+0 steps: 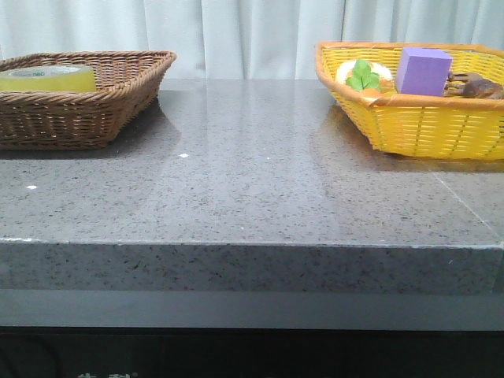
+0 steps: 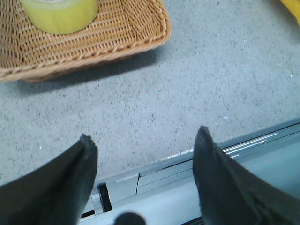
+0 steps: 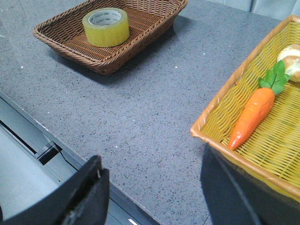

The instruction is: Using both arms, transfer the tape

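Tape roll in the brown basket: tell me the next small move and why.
Probably send the left gripper forward and over the tape. The roll sits untouched in the brown basket on the left side, and the left fingers are spread wide with nothing between them, back near the table edge. The right gripper is also open but farther away.

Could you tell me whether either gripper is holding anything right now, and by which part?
Nothing is held: both the left gripper and right gripper are open and empty.
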You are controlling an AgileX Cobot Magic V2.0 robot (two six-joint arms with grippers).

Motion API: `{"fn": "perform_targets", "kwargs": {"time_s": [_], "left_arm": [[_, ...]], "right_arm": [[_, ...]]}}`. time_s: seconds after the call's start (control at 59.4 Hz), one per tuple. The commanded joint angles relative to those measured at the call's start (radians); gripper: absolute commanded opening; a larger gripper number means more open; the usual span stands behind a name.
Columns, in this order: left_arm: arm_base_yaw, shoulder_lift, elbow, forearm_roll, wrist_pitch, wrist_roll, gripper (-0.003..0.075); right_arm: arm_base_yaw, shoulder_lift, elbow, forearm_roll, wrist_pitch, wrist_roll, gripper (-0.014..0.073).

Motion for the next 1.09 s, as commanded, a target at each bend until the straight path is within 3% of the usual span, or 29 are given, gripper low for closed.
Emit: {"fn": "perform_targets", "kwargs": {"time_s": [0.0, 0.791, 0.909, 1.077], "left_arm": [[-0.008, -0.05, 0.022, -0.021, -0.098, -0.01, 0.0439], [-0.008, -0.114, 0.074, -0.025, -0.23, -0.01, 0.0436], [-0.008, -0.114, 0.074, -0.027, -0.248, -0.01, 0.0328], [-0.008, -0.114, 0.074, -0.027, -0.257, -0.01, 0.0073]], "right_arm": [[-0.005, 0.002, -0.026, 0.009, -0.07, 0.003, 0.0457], [-0.005, 0.002, -0.026, 0.011, -0.071, 0.003, 0.0457], [-0.005, 0.002, -0.026, 0.011, -0.07, 0.003, 0.0409], [-0.005, 0.002, -0.026, 0.011, -0.067, 0.003, 0.0106]]}}
